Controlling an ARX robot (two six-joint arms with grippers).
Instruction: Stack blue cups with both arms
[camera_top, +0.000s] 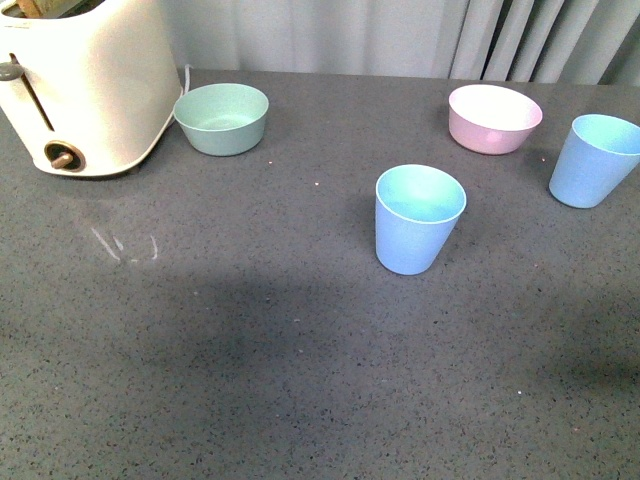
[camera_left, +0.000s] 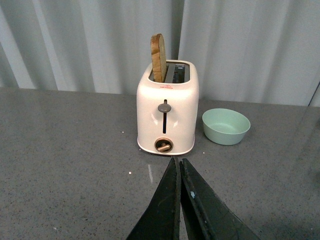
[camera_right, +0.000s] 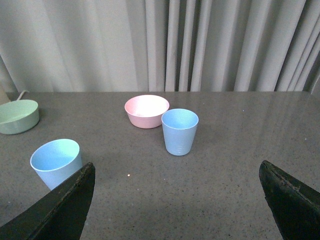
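Note:
Two light blue cups stand upright and apart on the grey table. One blue cup (camera_top: 418, 218) is near the middle; it also shows in the right wrist view (camera_right: 56, 162). The other blue cup (camera_top: 595, 160) is at the far right, next to the pink bowl; it also shows in the right wrist view (camera_right: 179, 131). Neither arm shows in the front view. My left gripper (camera_left: 179, 167) is shut and empty, pointing at the toaster. My right gripper (camera_right: 177, 172) is wide open and empty, some way short of the right cup.
A cream toaster (camera_top: 85, 85) with a slice of bread (camera_left: 159, 57) stands at the back left. A mint-green bowl (camera_top: 222, 118) sits beside it. A pink bowl (camera_top: 494, 117) sits at the back right. A curtain hangs behind the table.

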